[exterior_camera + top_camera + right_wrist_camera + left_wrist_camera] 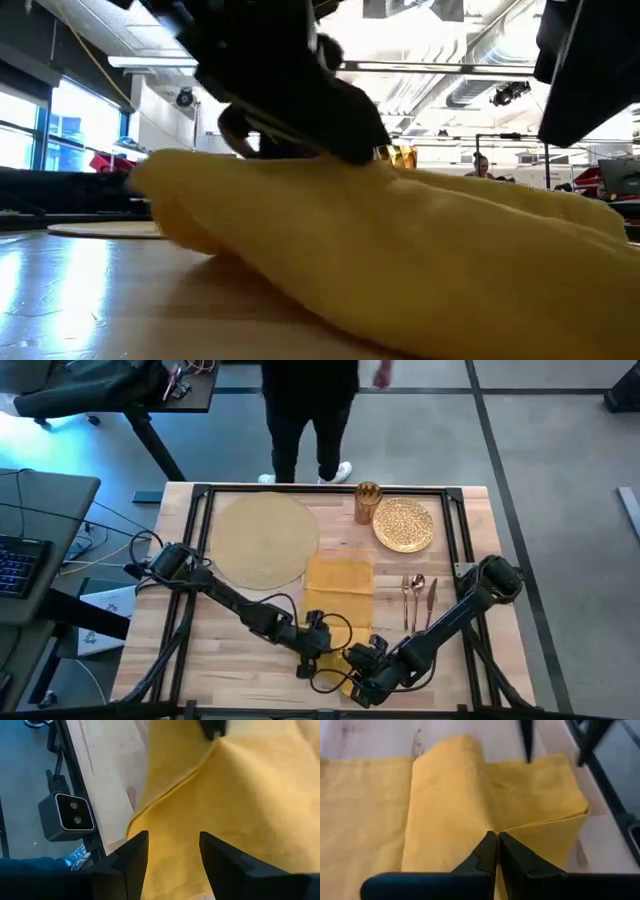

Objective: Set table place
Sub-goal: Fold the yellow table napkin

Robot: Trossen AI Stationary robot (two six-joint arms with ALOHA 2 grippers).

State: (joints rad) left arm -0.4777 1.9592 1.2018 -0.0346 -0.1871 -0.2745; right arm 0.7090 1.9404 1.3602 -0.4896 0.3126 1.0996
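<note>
A mustard-yellow napkin [338, 580] lies on the wooden table [230, 650], reaching from its middle toward the near edge. My left gripper [322, 650] is shut on the napkin near its near end. My right gripper [362, 678] stands open just over the napkin's near edge [165, 795], and I cannot tell whether it touches the cloth. The round tan woven place [262, 540] lies flat at the far left. In the low view the napkin [400, 250] humps up under a dark gripper. My left gripper pinches a raised fold of the napkin [492, 827] between its two shut fingers, coming from above at a slant. The cloth rises into a ridge [445, 775] at the fingers. The rest of the napkin lies on the table.
A gold patterned plate [404, 525] and a gold cup [367, 503] stand at the far right. Cutlery [418, 595] lies right of the napkin. A person [310, 420] stands at the far edge. A small camera box [67, 817] sits at the near edge.
</note>
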